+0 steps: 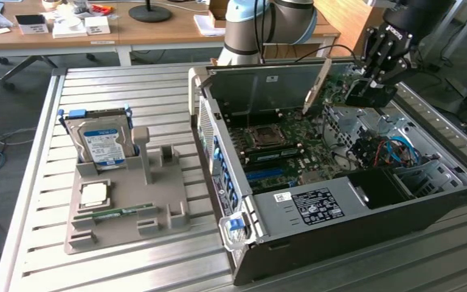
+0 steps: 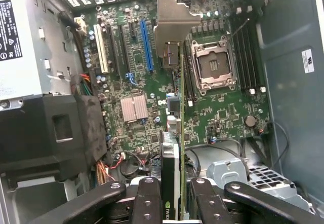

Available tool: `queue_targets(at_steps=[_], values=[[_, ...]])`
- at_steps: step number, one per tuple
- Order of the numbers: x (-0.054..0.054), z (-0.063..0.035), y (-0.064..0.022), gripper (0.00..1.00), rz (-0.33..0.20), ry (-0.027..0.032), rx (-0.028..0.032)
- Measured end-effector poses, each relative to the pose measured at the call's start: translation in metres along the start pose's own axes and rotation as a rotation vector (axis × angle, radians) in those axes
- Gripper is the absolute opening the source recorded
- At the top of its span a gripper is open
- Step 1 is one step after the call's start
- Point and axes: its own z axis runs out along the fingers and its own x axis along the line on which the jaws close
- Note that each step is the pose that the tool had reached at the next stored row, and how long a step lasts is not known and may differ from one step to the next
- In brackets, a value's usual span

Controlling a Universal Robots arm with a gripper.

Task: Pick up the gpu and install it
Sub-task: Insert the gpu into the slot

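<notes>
The gpu [image 1: 337,85] hangs on edge over the open computer case [image 1: 339,243], above the motherboard [image 1: 290,140] toward the far end of the chassis. In the exterior view its silver end bracket [image 1: 318,88] slants down on the side away from the arm. The wrist view sees the card [image 2: 180,133] edge-on as a thin green line, with the bracket [image 2: 174,19] at its far end. It lies between the long blue expansion slot [image 2: 147,44] and the bare CPU socket [image 2: 212,64].

The gripper [image 1: 373,91] has closed on the card's near end. Its black fingers [image 2: 147,203] press in from both sides, and only the board and its cooler housing sit between them.

A finned silver heatsink [image 2: 134,107] sits on the motherboard, and bundled wires run beside the black power-supply block [image 2: 45,127]. Blue cables [image 1: 396,149] coil in the case's drive bay.

Toward the exterior view's left, well apart from the case, a grey parts holder [image 1: 128,201] rests on the slatted metal table [image 1: 120,91]. It carries an upright hard drive [image 1: 100,143] with a blue-white label, a square CPU chip [image 1: 94,194] and a narrow green RAM stick [image 1: 116,213] lying flat.
</notes>
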Motion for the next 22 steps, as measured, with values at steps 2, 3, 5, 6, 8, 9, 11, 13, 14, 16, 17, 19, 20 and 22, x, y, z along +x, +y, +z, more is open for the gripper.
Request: queue_targets(at_steps=[2,3,5,6,8,9,11,13,14,16,17,19,20,22], values=[[0.0,0.0001,-0.0001,0.27,-0.006,0.0004,-0.0001],[0.0,0.0001,-0.0001,0.27,-0.008,0.0005,-0.0002],[0.0,0.0001,-0.0001,0.27,-0.009,0.0006,-0.0001],[0.0,0.0001,-0.0001,0.27,-0.009,0.0005,-0.0002],[-0.0001,0.0002,0.0,0.27,-0.011,-0.0006,0.0003],[-0.0001,0.0003,0.0001,0.27,-0.016,-0.0022,0.0012],[0.0,0.0007,0.0001,0.27,-0.03,-0.0047,0.0026],[0.0,0.0013,0.0001,0.27,-0.045,-0.0061,0.0049],[0.0,0.0019,0.0002,0.27,-0.051,-0.0066,0.0072],[0.0001,0.0033,0.0001,0.27,-0.063,-0.0071,0.0132],[0.0001,0.004,0.0001,0.27,-0.069,-0.0075,0.0167],[0.0002,0.0053,0.0004,0.27,-0.079,-0.0083,0.0246],[0.0003,0.0061,0.0006,0.27,-0.083,-0.0089,0.0293],[0.0005,0.0077,0.0015,0.27,-0.088,-0.0102,0.0382]])
